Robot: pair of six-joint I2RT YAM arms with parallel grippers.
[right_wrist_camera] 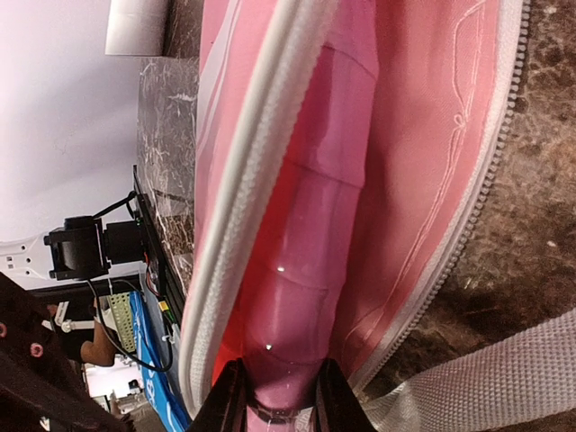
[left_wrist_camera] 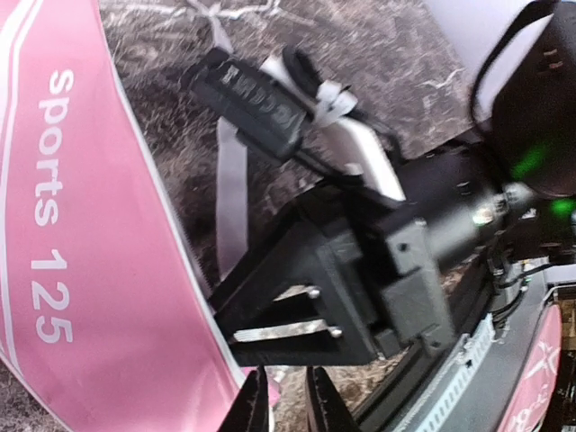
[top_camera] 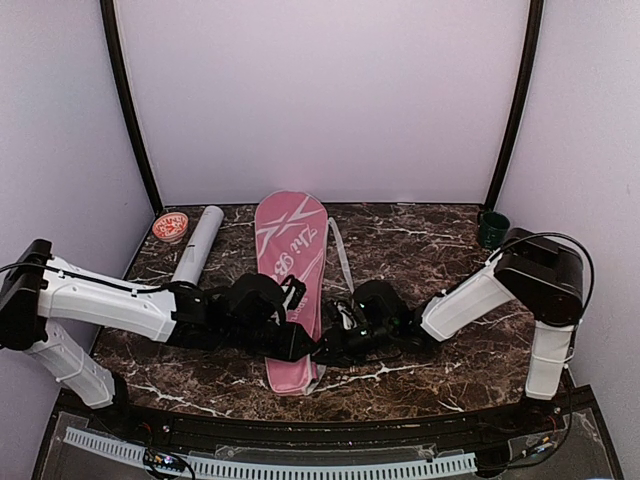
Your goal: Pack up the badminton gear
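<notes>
Right gripper [right_wrist_camera: 281, 398] around racket handle [right_wrist_camera: 315, 234]

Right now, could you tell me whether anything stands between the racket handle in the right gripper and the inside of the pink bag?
Nothing visible does. The right gripper is closed on the pink-wrapped handle, which already lies inside the pink bag, between its open zipper edges.
</notes>
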